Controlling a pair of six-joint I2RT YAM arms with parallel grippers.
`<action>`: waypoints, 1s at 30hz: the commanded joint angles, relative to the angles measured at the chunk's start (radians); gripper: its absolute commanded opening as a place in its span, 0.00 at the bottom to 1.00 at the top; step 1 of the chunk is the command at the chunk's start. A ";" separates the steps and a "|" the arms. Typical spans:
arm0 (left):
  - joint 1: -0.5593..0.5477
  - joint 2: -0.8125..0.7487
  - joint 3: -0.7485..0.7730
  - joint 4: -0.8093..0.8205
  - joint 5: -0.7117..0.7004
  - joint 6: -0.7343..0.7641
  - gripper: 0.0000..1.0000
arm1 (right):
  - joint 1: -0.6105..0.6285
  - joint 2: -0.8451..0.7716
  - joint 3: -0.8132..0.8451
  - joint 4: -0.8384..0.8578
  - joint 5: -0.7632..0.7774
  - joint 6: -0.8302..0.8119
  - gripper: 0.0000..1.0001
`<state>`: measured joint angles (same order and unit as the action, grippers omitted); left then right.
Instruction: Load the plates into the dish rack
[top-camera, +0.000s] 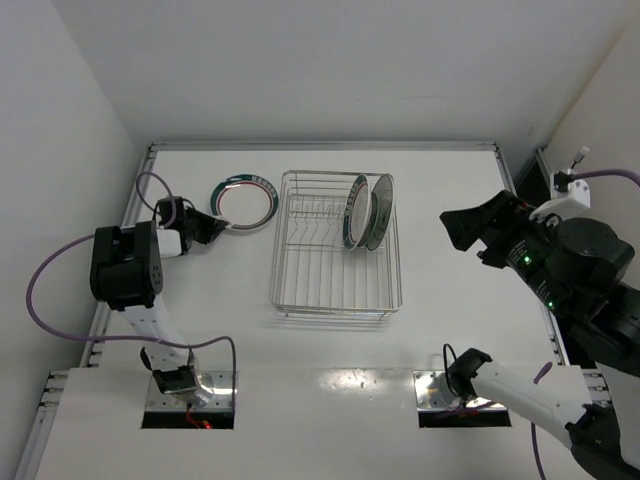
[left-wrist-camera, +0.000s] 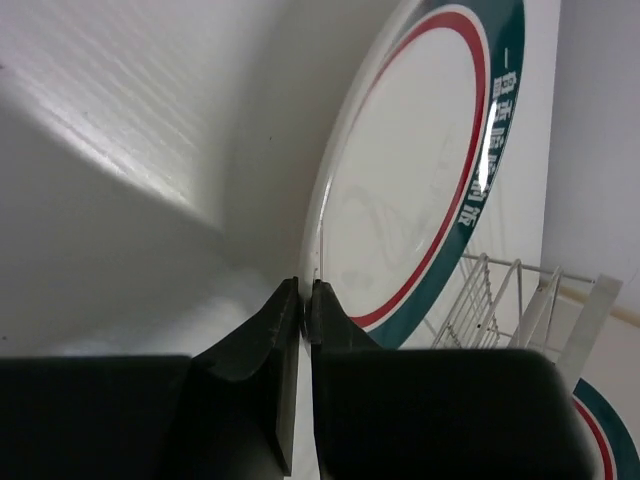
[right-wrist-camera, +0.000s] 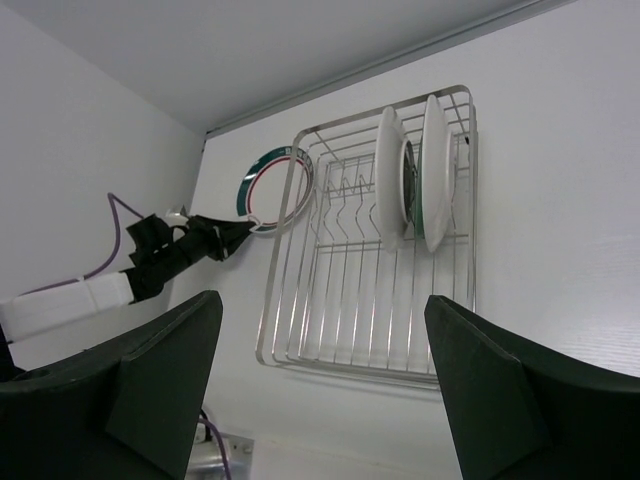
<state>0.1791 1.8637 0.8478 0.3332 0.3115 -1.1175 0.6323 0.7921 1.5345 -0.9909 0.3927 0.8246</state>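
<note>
A white plate with a dark green rim band and a thin red ring (top-camera: 245, 200) lies left of the dish rack (top-camera: 335, 312). My left gripper (top-camera: 222, 226) is shut on its near-left rim; in the left wrist view the jaws (left-wrist-camera: 305, 295) pinch the plate's edge (left-wrist-camera: 420, 170). Two plates (top-camera: 357, 210) (top-camera: 380, 212) stand upright in the rack's far right part, also seen in the right wrist view (right-wrist-camera: 389, 175) (right-wrist-camera: 436, 170). My right gripper (top-camera: 452, 232) is open and empty, held right of the rack and above the table (right-wrist-camera: 322, 300).
The silver wire rack (right-wrist-camera: 300, 330) has bare prong rows in its left and near parts. A raised rail (top-camera: 320, 146) runs along the far table edge, with white walls on three sides. A purple cable (top-camera: 60, 260) loops off the left arm.
</note>
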 joint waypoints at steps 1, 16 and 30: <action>0.000 -0.035 0.002 -0.092 -0.022 0.076 0.00 | 0.006 0.002 0.026 -0.014 -0.005 0.021 0.80; 0.077 -0.632 0.033 -0.217 0.086 0.055 0.00 | 0.006 0.007 -0.241 0.241 -0.346 -0.022 0.84; -0.112 -0.768 -0.145 0.161 0.451 -0.274 0.00 | -0.003 0.245 -0.424 0.879 -0.667 0.051 0.98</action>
<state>0.0734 1.1652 0.7059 0.3447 0.6697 -1.3144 0.6315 0.9588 1.1084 -0.3561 -0.1730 0.8391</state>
